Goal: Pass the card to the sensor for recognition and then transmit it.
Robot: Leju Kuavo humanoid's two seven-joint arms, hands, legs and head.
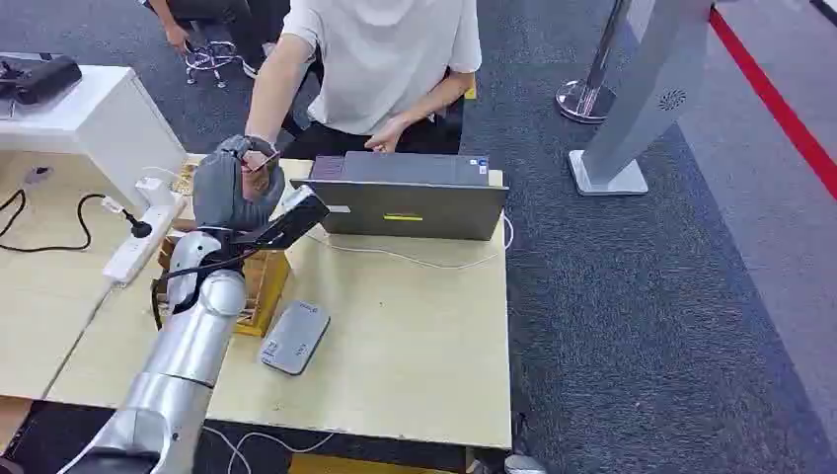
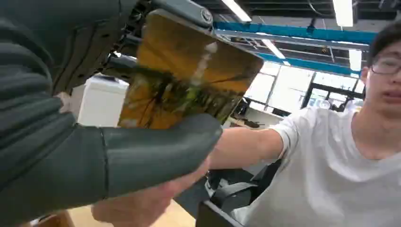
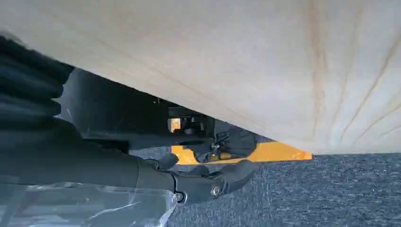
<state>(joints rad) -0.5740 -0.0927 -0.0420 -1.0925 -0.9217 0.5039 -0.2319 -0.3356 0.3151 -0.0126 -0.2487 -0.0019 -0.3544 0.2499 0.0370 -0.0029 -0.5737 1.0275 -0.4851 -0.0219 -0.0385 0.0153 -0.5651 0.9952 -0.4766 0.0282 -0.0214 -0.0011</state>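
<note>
The card, a thin yellow-orange plastic rectangle with a dark printed picture (image 2: 189, 78), is the thing to follow, and places here are given from the pale wooden table (image 1: 415, 346). A person in a white T-shirt (image 1: 380, 54) sits at the table's far edge behind an open grey laptop (image 1: 410, 202). The robot's silver left arm rises over the table's left part, and its grey left hand (image 1: 235, 186) is lifted above the far left corner. In the left wrist view the thick thumb (image 2: 156, 153) presses the card against the darker fingers, so that hand grips the card; the card stands out past the thumb with its long axis running toward the person. The person's hand (image 1: 259, 158) has reached across the far edge and touches the robot's hand at the card, so this looks like the handing-over step, with the left hand plainly the nearer one. A flat grey rounded sensor pad (image 1: 295, 337) lies on the table nearer the robot, beside the arm. The right hand (image 3: 203, 182) hangs below the table's edge, its fingers open and holding nothing that I can see
</note>
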